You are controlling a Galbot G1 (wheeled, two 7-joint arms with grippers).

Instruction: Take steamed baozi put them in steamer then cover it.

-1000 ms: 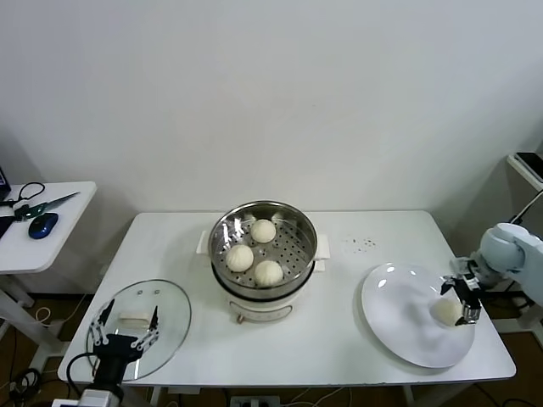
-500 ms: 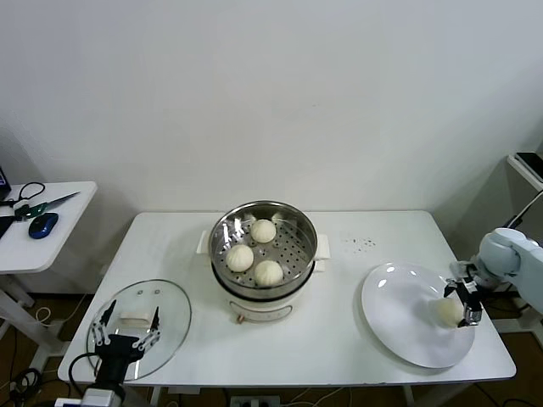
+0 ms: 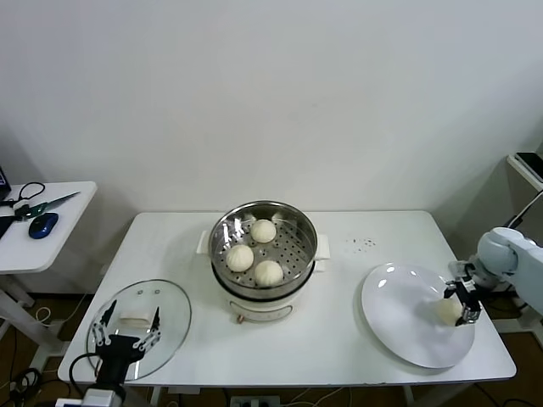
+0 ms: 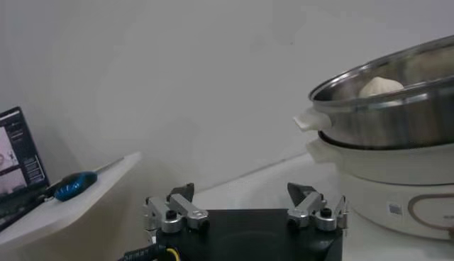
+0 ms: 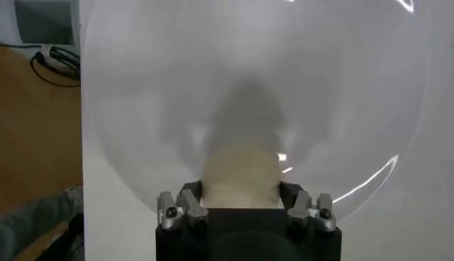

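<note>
Three steamed baozi lie in the shiny steamer at the table's middle. One more baozi sits on the white plate at the right. My right gripper is closing on that baozi, a finger at each side. The glass cover lies flat at the table's front left corner. My left gripper hangs open over the cover's white handle with nothing between its fingers. In the left wrist view the steamer stands off to one side.
A small side table at the far left carries a blue mouse and scissors. The plate's rim reaches close to the table's right front edge. A shelf stands beyond the right arm.
My right gripper has begun to close its fingers around the baozi on the plate. The left arm has not moved.
</note>
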